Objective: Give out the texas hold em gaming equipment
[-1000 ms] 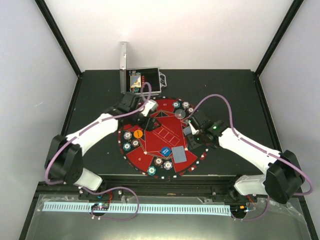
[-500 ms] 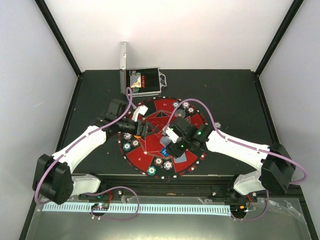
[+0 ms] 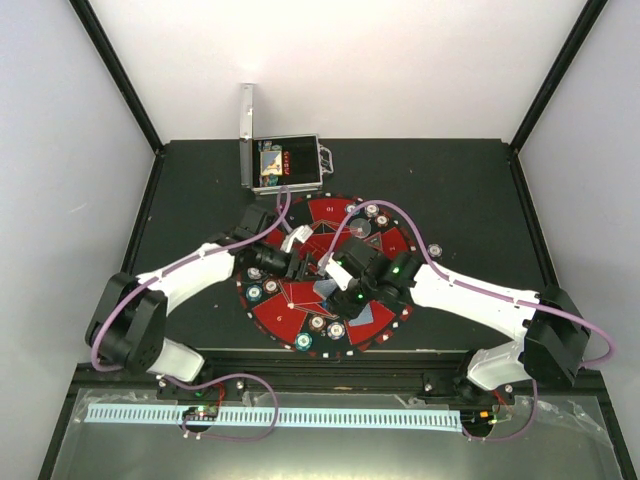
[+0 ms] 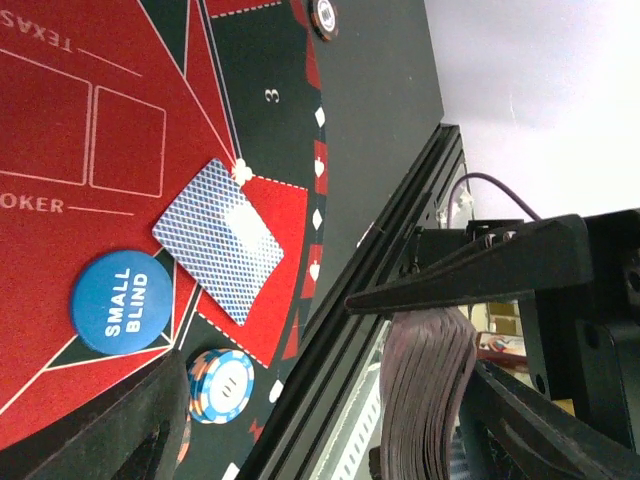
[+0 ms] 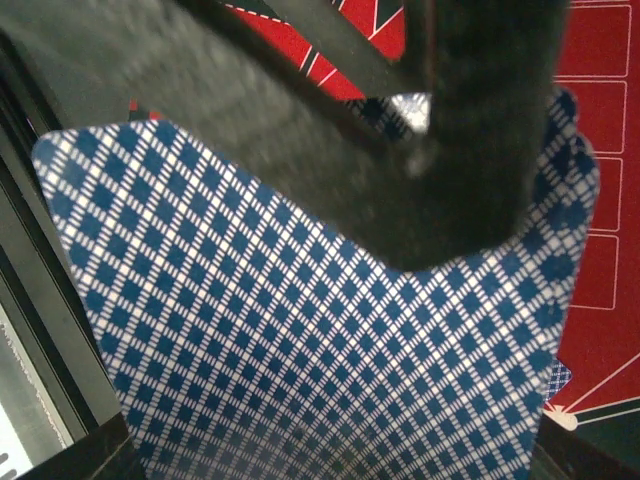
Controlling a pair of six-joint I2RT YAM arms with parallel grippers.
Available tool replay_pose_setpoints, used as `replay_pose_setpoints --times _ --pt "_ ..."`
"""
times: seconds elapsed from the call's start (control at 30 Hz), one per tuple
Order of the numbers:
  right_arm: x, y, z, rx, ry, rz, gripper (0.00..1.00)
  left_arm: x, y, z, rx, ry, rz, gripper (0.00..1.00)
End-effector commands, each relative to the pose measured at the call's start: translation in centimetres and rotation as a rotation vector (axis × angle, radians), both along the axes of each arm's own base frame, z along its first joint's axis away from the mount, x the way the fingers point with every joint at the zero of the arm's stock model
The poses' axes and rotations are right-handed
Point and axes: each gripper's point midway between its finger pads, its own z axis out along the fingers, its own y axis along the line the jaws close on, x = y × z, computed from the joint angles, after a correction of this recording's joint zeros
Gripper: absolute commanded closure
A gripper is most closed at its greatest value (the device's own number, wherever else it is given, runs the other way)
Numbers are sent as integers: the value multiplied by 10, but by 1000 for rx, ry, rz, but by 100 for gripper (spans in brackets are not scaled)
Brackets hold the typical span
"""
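Note:
My left gripper and right gripper meet over the middle of the round mat. In the left wrist view a thick deck of cards stands edge-on between my right fingers, which hold it above the mat. The right gripper's dark finger lies across the top of the deck. In the right wrist view a blue-patterned card back fills the frame, and my right fingers show only in the bottom corners, wide apart. One card lies face down on the mat beside the blue "small blind" disc.
Striped chip stacks ring the mat's edge; one chip lies off it to the right. The dealt card lies at the mat's near right. The open silver case stands behind. A blue-striped chip sits near my left finger.
My left gripper came down from near the case to the mat's centre. My right gripper moved left from the mat's right side to meet it at the deck.

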Motion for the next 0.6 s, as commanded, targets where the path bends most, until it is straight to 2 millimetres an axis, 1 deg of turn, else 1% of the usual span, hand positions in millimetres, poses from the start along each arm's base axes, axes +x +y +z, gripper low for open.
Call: replay_pose_setpoints --times 0.0,0.13,0.27,0.37,0.47,0.57 --pt "2 9 10 29 -25 19 40 2 -15 11 -9 -31 -61 25" --pt "1 9 10 31 -27 19 40 1 -16 5 15 -26 -69 27" --pt "2 7 7 19 -31 13 40 -1 -15 6 23 -38 -78 27" --pt "2 5 6 11 -32 13 40 -7 -12 6 34 -36 -98 27" --pt "2 6 6 14 -32 14 40 -11 -8 0 63 -38 -112 27" --pt "2 6 7 16 -35 14 40 -11 -5 -4 89 -34 -110 30"
